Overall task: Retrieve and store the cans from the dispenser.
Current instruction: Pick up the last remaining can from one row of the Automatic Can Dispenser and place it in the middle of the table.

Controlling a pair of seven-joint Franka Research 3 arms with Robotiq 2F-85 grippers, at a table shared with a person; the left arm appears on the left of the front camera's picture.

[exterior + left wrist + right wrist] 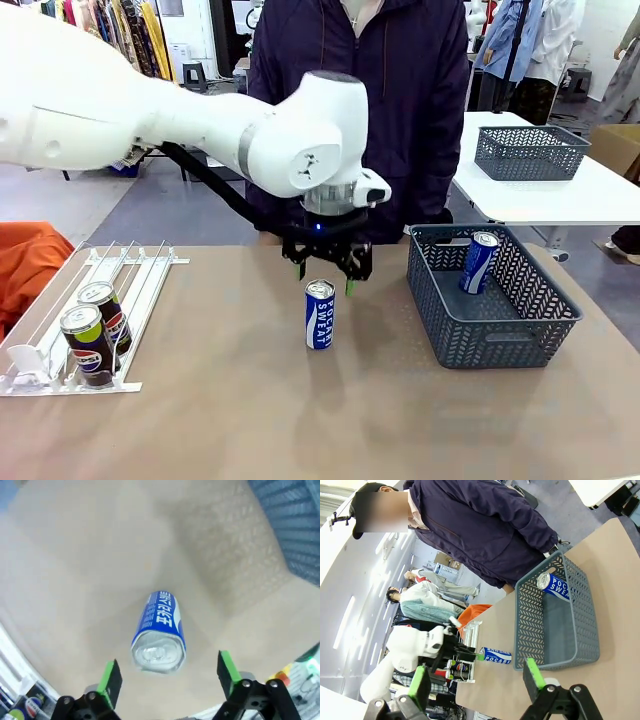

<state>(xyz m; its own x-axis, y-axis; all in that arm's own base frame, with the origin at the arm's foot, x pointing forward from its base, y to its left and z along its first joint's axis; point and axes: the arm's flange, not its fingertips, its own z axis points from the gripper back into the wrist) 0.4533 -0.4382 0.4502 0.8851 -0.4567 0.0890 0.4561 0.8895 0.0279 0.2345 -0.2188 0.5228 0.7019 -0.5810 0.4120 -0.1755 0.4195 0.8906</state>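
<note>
Blue-and-white slim Pocari Sweat can (319, 315) shown upright on the tan table (250, 420) outside the dark grey lattice plastic basket (520, 330); black green-padded left gripper (323, 280) held above it, jaws spread. It could be toppled by a descending pad.

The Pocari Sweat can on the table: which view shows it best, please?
Front view: the can stands whole, label readable. Left wrist view shows it close from above; right wrist view, small and distant.
</note>
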